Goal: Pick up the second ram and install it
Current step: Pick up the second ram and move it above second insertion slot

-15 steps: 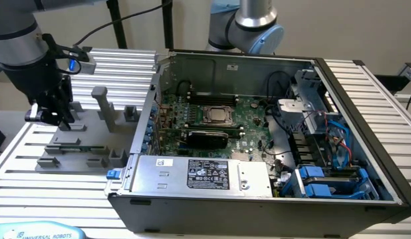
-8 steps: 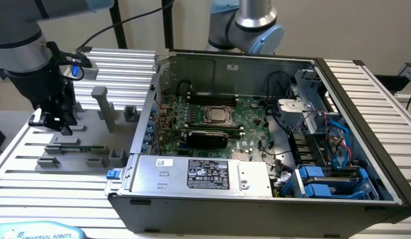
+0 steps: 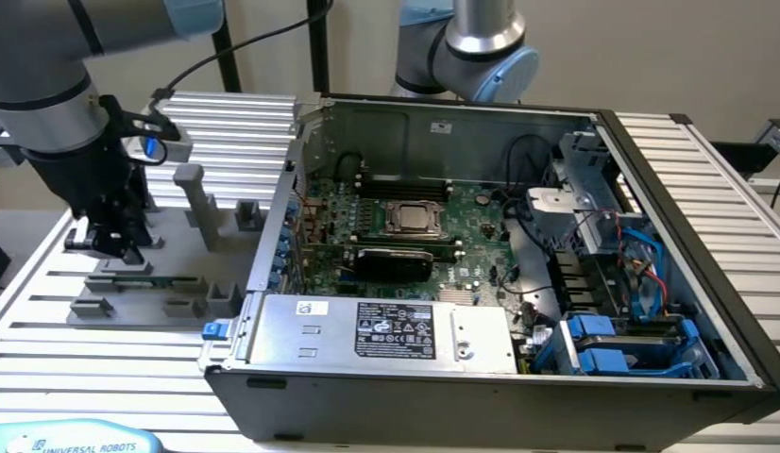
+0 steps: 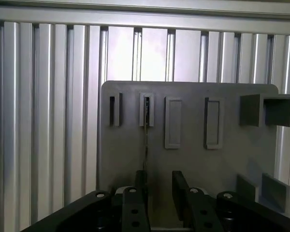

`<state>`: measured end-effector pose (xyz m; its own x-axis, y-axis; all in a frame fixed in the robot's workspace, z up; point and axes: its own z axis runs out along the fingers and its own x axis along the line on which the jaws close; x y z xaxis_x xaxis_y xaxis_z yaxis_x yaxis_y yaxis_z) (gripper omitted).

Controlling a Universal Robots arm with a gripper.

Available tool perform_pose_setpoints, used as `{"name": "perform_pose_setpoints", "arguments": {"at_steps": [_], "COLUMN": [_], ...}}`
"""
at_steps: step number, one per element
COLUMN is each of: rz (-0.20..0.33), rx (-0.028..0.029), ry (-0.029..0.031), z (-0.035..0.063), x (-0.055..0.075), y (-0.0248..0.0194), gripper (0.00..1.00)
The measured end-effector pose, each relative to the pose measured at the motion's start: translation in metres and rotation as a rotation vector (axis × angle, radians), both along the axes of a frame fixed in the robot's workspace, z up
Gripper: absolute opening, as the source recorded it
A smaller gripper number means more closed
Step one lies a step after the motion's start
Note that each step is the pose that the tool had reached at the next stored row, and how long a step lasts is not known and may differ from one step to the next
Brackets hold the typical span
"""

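- Wrist view: my gripper point(image 4: 159, 189) hangs with its jaws apart and empty, close above the second ram point(image 4: 145, 137), which stands on edge in the grey plastic fixture point(image 4: 222, 162).
- It is a thin, rigid green board. I judge it light and brittle, best pinched on its flat faces mid-length.
- A ribbed aluminium table point(image 4: 48, 121) lies underneath.

Matt grey plastic fixture point(image 4: 193, 162), ribbed aluminium table point(image 4: 48, 121), steel case point(image 3: 491, 404)

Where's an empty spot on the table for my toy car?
Bare slats: to the exterior view's right of the computer case, and between the grey fixture plate and the table's near edge. Crowded: inside the case, and on the plate under the hand.
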<state>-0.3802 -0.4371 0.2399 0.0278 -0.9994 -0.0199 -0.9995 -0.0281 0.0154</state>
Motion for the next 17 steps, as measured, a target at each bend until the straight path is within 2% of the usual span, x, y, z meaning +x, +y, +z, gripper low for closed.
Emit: {"name": "perform_pose_setpoints", "arguments": {"at_steps": [7, 17], "rz": [0.001, 0.003], "rx": [0.0001, 0.0], "ry": [-0.0001, 0.0], "z": [-0.0128, -0.0309], "x": [0.0, 0.002], "y": [-0.0076, -0.0098], "gripper": [0.36, 0.36]}}
